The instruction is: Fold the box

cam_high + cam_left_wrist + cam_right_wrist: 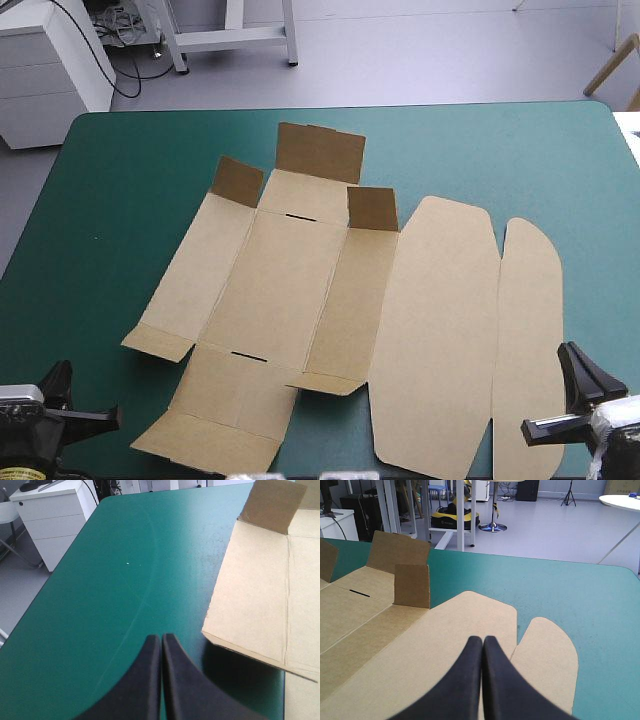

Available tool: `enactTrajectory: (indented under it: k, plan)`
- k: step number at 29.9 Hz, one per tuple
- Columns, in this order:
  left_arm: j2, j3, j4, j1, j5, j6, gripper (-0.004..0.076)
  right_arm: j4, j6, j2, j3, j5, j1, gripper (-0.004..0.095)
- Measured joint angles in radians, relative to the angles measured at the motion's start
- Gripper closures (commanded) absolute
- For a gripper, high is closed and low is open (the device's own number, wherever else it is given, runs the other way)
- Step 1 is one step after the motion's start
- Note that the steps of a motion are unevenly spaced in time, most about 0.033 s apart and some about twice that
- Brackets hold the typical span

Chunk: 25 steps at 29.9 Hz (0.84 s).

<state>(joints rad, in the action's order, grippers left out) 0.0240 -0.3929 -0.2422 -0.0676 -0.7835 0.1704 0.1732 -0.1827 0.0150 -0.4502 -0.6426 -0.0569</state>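
The brown box (330, 300) lies as a cut sheet spread over the middle of the teal-green table. At its far end the end flap (320, 152) and two small tabs (238, 181) (372, 209) stand tilted up. The wide lid panel (435, 330) and its rounded flap (530, 340) lie flat on the right. My left gripper (161, 637) is shut and empty over bare cover, just left of the box's (265, 590) near left corner. My right gripper (483, 639) is shut and empty above the rounded flap near the table's front edge.
Teal-green cover (110, 220) stretches wide to the left of the box and along the far edge (560, 150). A white cabinet (50, 65) stands on the floor beyond the table's far left corner.
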Motion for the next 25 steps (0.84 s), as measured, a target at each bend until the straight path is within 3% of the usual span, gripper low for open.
enactTrajectory:
  k: [12,16,19,25]
  plan:
    - [0.000,0.000,0.000,0.000,0.000,0.000,0.0734,0.000,0.000,0.000,0.000,0.000,0.000,0.0927]
    - [0.000,0.000,0.000,0.000,0.000,0.000,0.0734,0.003,-0.007,0.000,0.000,0.000,0.000,0.0864]
    - [0.000,0.000,0.000,0.000,0.000,0.000,0.0734,0.020,-0.032,0.000,0.000,0.000,0.000,0.0710]
    - [0.000,0.000,0.000,0.000,0.000,0.000,0.0734,0.032,-0.050,0.000,0.000,0.000,0.000,0.0206]
